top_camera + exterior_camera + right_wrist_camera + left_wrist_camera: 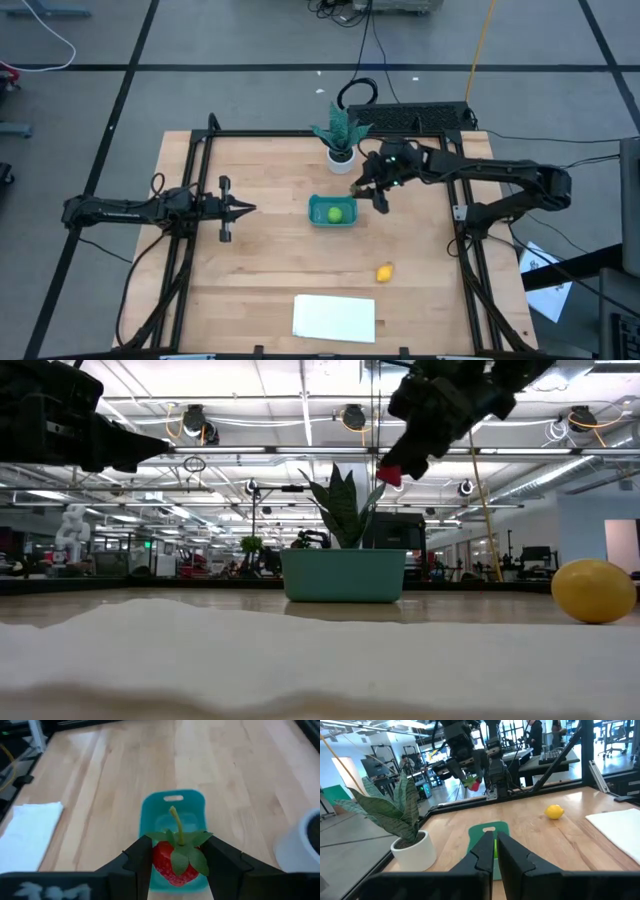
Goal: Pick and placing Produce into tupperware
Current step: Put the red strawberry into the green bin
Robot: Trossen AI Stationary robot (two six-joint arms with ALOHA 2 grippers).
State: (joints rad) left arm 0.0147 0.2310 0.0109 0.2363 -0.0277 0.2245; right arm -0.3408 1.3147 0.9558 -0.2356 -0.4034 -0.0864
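Holding the red strawberry [176,862] clamped between its two fingers [137,862], the right gripper [366,187] hangs in the air above the table [260,270], just beside the right end of the teal tupperware [333,212] and toward the table's far edge. In the low view the berry [389,476] sits well above the container's rim [343,576]. The right wrist view shows the strawberry with green leaves and a stem, and the tupperware [150,815] directly beyond it on the wood.

The tupperware lies near the middle of the table, slightly toward the far edge. The lime-green fruit [335,213] rests inside it. The yellow lemon [384,272] lies on the bare table, apart from the container, toward the near right corner; it also shows in the low view [593,591] and the left wrist view [554,811].

The left gripper [238,208] waits over the left half of the table, pointing at the tupperware, fingers [482,852] together with only a thin slit between them.

A white pot with a green plant [340,140] stands close to the far edge, just behind the container. A flat white sheet [334,317] lies along the near edge.
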